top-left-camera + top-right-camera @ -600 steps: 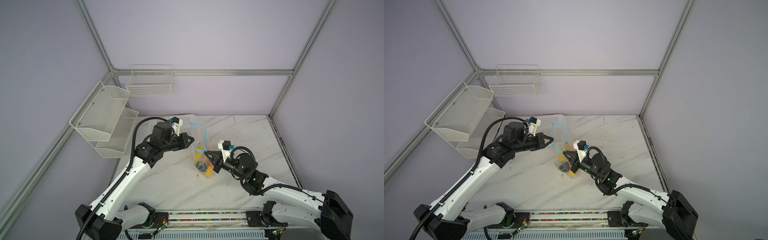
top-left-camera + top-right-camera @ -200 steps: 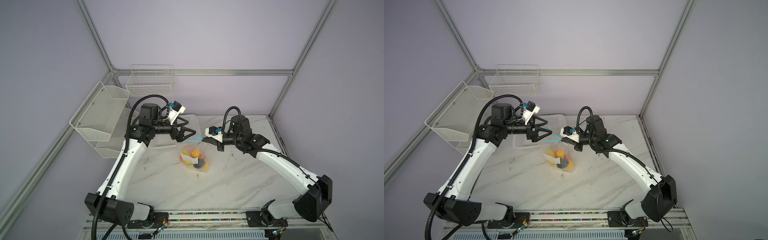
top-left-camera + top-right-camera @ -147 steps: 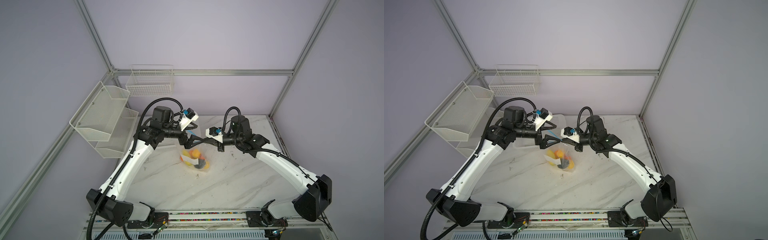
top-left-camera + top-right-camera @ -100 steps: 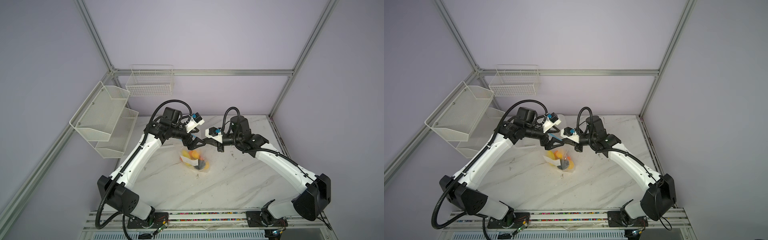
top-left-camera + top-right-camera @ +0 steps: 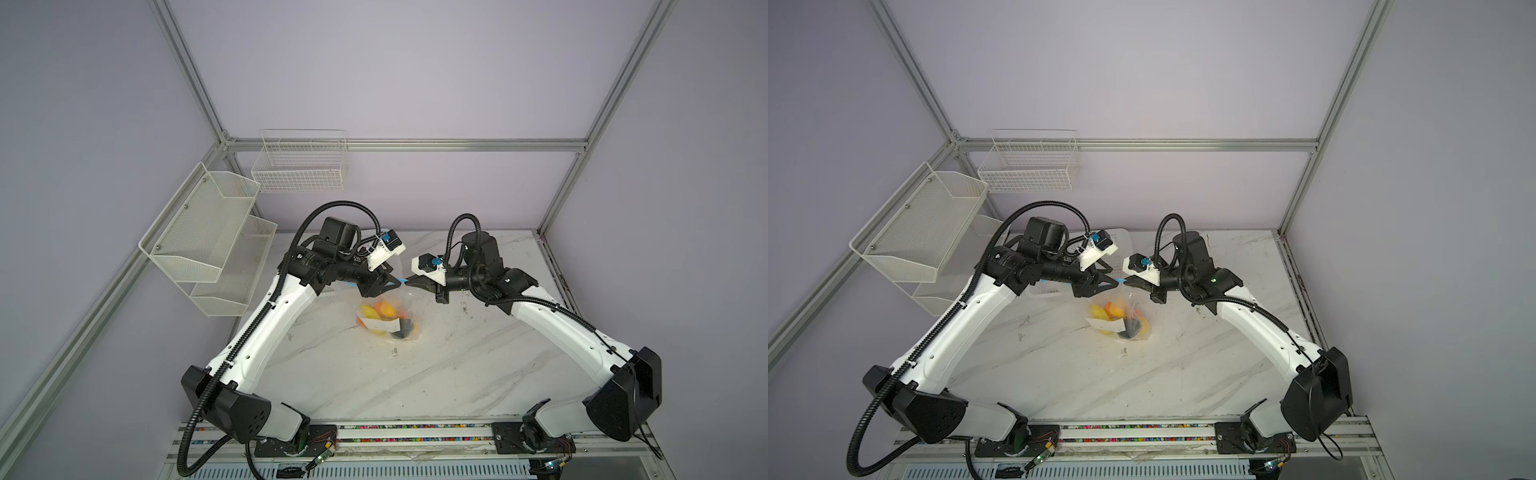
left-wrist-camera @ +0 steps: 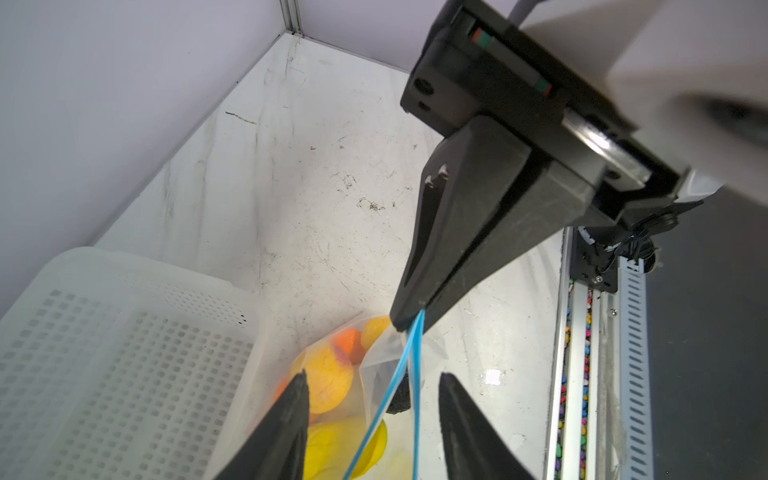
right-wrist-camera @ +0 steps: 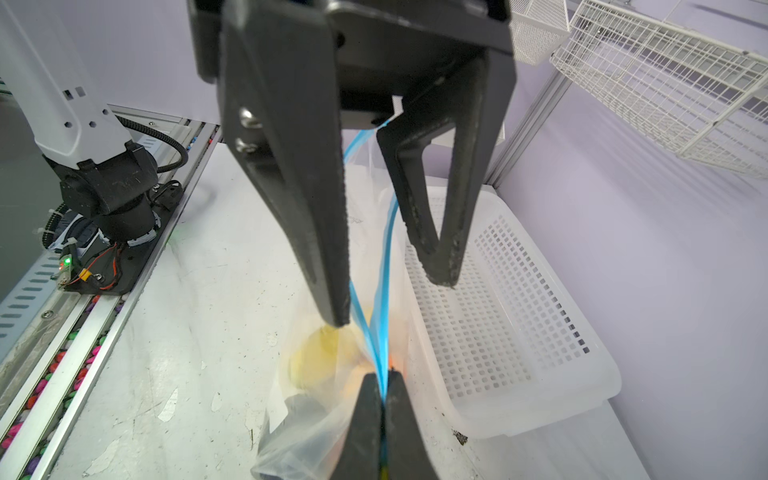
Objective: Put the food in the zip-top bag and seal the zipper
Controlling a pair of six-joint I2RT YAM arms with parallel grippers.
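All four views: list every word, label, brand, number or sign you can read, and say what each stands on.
No text reads clearly enough to quote.
On the zip-top bag, the white label patch: print too small to read.
On the left arm's black joint, a white marking: too small to read.
On the black motor housing in the right wrist view, a raised marking: blurred, unreadable.
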